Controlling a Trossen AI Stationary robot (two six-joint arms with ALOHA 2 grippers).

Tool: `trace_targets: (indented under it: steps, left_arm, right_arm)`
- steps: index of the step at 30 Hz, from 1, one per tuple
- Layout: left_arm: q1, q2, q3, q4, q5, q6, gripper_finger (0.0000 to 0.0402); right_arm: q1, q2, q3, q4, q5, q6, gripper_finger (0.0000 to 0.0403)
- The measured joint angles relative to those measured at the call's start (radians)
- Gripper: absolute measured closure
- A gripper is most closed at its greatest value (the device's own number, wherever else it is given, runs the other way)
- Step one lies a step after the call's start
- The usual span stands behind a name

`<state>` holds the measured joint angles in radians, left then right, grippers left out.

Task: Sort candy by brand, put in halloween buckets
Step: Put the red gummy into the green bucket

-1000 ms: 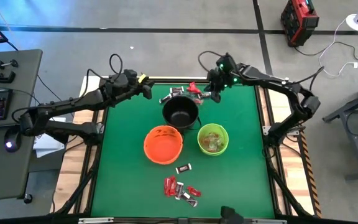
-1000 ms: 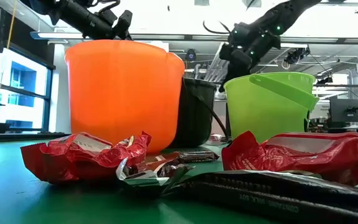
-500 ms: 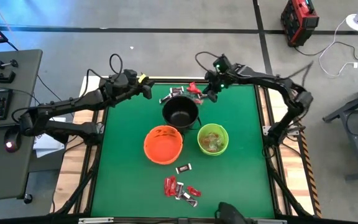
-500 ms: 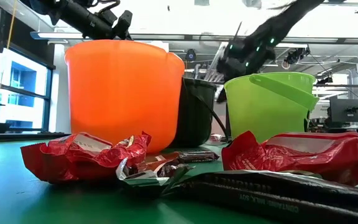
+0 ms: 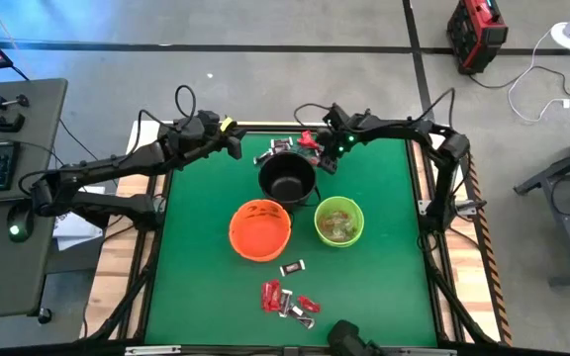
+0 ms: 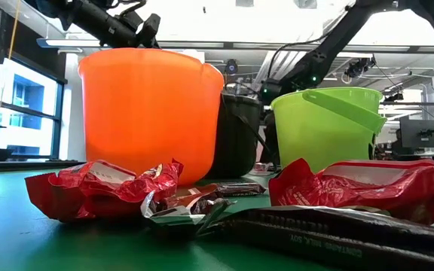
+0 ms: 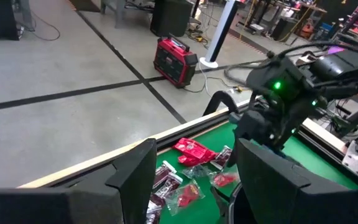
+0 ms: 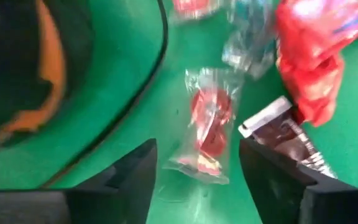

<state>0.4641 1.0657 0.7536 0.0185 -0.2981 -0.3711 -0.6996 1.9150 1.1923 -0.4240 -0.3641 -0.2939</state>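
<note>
1. Now the right gripper (image 5: 323,158) has moved straight down to the far candy pile (image 5: 287,146), next to the black bucket (image 5: 287,176). Apparently a new pick is starting.
2. Its fingers, clenched a second ago, stand wide apart and hold nothing; a clear-wrapped red sweet (image 8: 207,124) lies between them on the mat.
3. The left gripper (image 5: 234,140) waits released, far left of the pile.
4. More candy lies near, past the orange bucket (image 5: 259,228).

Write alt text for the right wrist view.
The right gripper, fingers open, hovers over a clear packet with red candy on the green table. Red and brown-and-silver wrappers lie beside it, and the black bucket is off to one side.
</note>
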Motion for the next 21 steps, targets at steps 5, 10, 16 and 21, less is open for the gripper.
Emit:
trace_targets:
  steps: [5, 10, 16, 21]
  left_arm:
    - [0.000, 0.000, 0.000, 0.000, 0.000, 0.010, 0.0194]
    - [0.000, 0.000, 0.000, 0.000, 0.000, 0.026, 0.0194]
    - [0.000, 0.000, 0.000, 0.000, 0.000, 0.060, 0.0194]
    - [0.000, 0.000, 0.000, 0.000, 0.000, 0.074, 0.0194]
  right_arm:
    - [0.031, 0.036, 0.000, 0.003, 0.062, -0.014, 0.0180]
    - [0.056, 0.032, 0.001, 0.018, 0.129, -0.004, 0.0260]
    - [0.056, -0.035, 0.000, -0.003, 0.126, -0.003, 0.0386]
    - [0.026, -0.195, 0.000, -0.139, 0.128, -0.026, 0.0399]
